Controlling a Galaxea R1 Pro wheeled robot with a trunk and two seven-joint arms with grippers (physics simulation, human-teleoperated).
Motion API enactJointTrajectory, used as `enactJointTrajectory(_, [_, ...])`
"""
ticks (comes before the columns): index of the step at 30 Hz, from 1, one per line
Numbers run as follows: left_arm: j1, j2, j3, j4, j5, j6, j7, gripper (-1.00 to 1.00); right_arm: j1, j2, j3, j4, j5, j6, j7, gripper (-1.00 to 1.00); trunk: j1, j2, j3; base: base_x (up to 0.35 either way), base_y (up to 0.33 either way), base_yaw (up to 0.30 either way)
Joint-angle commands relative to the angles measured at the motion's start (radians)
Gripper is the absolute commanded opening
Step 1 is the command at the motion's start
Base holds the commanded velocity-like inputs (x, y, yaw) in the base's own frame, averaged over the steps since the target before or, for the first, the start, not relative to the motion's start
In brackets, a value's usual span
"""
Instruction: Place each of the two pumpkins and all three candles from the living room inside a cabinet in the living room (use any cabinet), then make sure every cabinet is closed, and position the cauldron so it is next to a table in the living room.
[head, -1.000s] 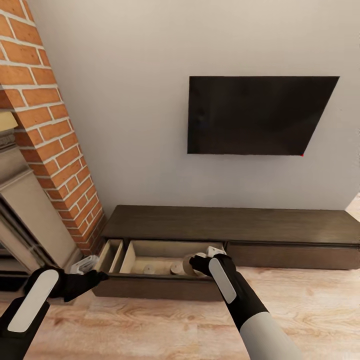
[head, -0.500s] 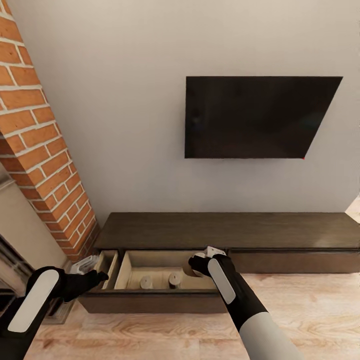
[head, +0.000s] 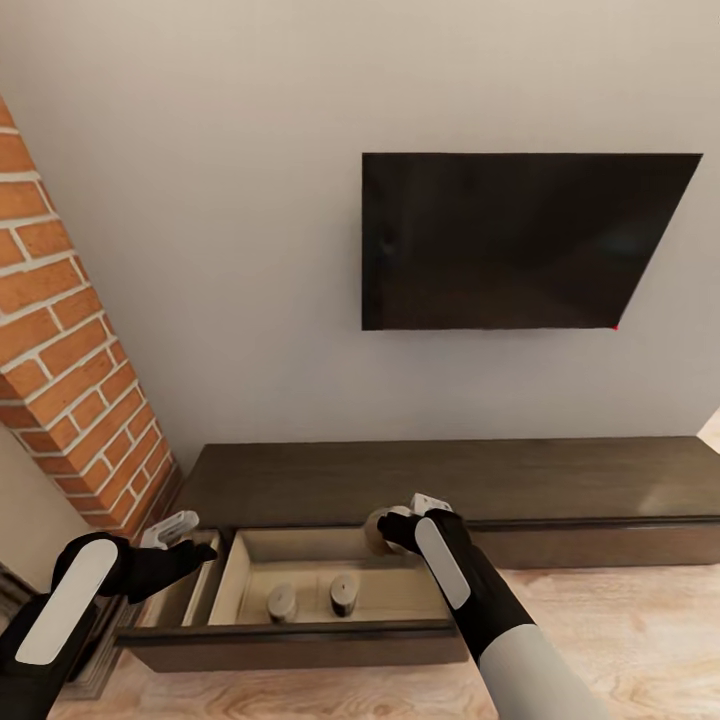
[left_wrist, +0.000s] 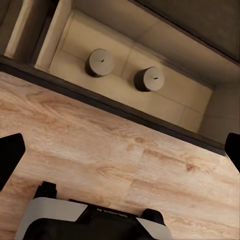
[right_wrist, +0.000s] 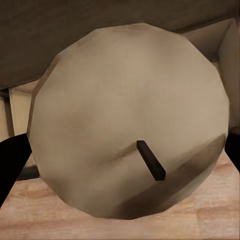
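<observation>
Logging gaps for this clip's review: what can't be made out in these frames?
- Right hand, head view: its fingers are hidden behind the candle it holds.
- Drawer, right wrist view: the inside is blocked by that candle.
- Two candles in the drawer, head view: too small for surface detail.
- Left hand, left wrist view: fingertips cut off by the picture's side edges.
- Cabinet, head view: right end cut off by the frame edge.

Two candles (head: 312, 598) stand side by side, apart, on the pale floor of the cabinet's (head: 440, 480) open drawer (head: 300, 640).
</observation>
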Motion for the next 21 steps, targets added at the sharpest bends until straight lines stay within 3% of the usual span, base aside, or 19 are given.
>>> enactJointTrajectory(1, [0.0, 0.0, 0.0, 0.0, 0.0, 0.0, 0.0, 1.0, 0.0, 0.0, 0.002, -0.001, -0.001, 0.0, 0.0, -1.0, 0.0, 0.0, 0.0, 0.232, 0.0, 0.0])
enactJointTrajectory(11, [0.0, 0.0, 0.0, 0.0, -0.001, -0.001, 0.0, 1.0, 0.0, 0.0, 0.037, -0.002, -0.001, -0.004, -0.003, -1.0, 0.0, 0.0, 0.0, 0.109, 0.0, 0.092])
enactJointTrajectory(21, [0.0, -0.001, -0.001, 0.0, -0.001, -0.001, 0.0, 1.0, 0.0, 0.0, 0.041, -0.002, -0.001, -0.003, 0.0, -1.0, 0.0, 0.0, 0.0, 0.152, 0.0, 0.015])
